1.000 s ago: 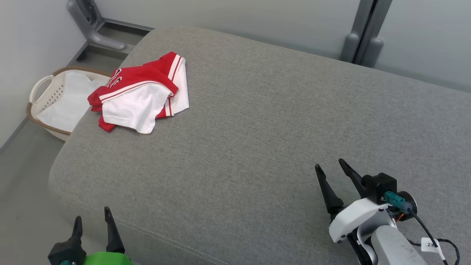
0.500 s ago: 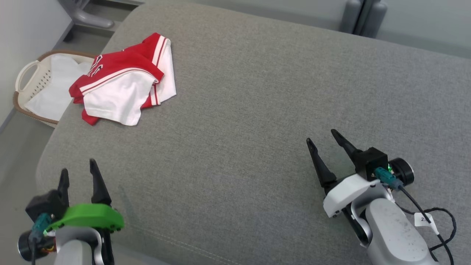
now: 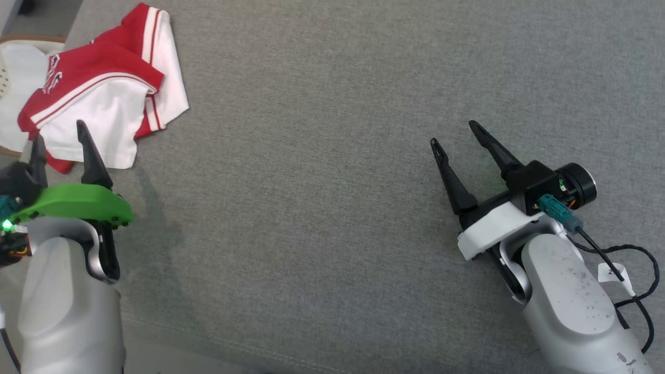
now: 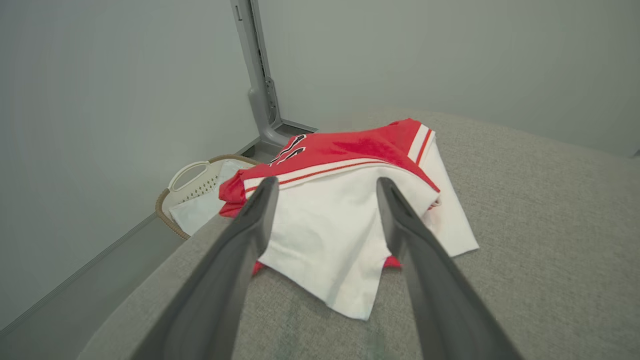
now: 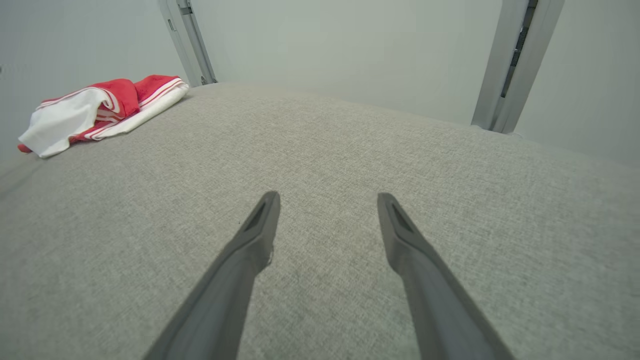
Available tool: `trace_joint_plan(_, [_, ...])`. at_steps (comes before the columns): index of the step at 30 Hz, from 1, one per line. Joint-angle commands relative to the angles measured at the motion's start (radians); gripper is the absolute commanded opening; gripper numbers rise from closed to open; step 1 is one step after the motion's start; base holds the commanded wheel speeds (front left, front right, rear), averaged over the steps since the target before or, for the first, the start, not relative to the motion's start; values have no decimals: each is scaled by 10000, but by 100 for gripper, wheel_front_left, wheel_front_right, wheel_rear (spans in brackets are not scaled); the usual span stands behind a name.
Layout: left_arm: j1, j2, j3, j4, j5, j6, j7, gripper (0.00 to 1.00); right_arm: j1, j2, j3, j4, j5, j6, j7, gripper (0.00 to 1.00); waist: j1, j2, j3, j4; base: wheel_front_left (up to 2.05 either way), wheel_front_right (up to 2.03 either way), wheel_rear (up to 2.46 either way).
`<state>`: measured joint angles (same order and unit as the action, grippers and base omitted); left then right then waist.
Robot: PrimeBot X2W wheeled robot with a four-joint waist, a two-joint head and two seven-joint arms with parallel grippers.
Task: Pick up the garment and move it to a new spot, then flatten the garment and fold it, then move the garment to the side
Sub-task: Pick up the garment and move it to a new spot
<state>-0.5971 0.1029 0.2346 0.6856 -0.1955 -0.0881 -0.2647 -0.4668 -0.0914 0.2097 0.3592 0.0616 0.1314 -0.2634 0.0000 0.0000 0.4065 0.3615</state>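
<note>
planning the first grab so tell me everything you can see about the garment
The garment is a soft red and white jersey-like top with red-striped white trim and dark lettering partly hidden in a fold. It lies crumpled and doubled over, not flat, by the left edge of the grey cushion, its red edge reaching the cushion's side near the basket. Nothing grips it; the open left gripper is poised at its near white edge.

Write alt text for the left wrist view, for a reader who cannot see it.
A crumpled red-and-white garment lies near the edge of a grey cushion, framed between the two dark fingers of the open left claw. Past the edge, a pale basket holding white cloth sits on the floor by a grey wall.
</note>
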Motion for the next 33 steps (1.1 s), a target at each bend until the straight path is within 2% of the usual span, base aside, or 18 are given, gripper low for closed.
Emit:
trace_joint_plan(1, [-350,169,67,174,69,-72,9,100,-144,-103,29,-155,41,-16,-14,100,0,0,684,-608,0,0,0])
trace_joint_plan(10, [-1871,915,17,2163,330,-108,6,100,-185,-315,-121,-676,88,-17,-5,100,0,0,1470,-1202,0,0,0])
trace_joint_plan(15, [-2455,1244,346,3606,-25,99,56,100,-67,-431,-90,-710,148,-17,4,100,0,0,1686,-1428,0,0,0])
trace_joint_plan(18, [-2695,1342,456,4360,-217,72,95,100,-46,-492,-77,-684,168,-20,9,100,0,0,1761,-1494,0,0,0])
trace_joint_plan(19, [-2715,1352,435,4543,-214,37,98,64,-44,-498,-81,-673,178,-22,15,100,0,0,1770,-1502,0,0,0])
trace_joint_plan(20, [-2731,1348,381,4715,-192,-1,91,64,-45,-506,-102,-655,183,-22,33,100,0,0,1769,-1501,0,0,0])
trace_joint_plan(21, [-2748,1321,385,4803,-243,-36,88,0,-45,-505,-127,-638,183,-22,34,100,0,0,1761,-1493,0,0,0])
trace_joint_plan(25, [-2749,1315,247,4700,-192,-188,40,0,-74,-426,-223,-565,159,-27,35,100,0,0,1590,-1433,0,0,0])
trace_joint_plan(33, [-2336,1109,-88,1676,18,-403,7,0,83,-108,-258,-529,254,-16,-3,100,0,0,804,-1351,0,0,0])
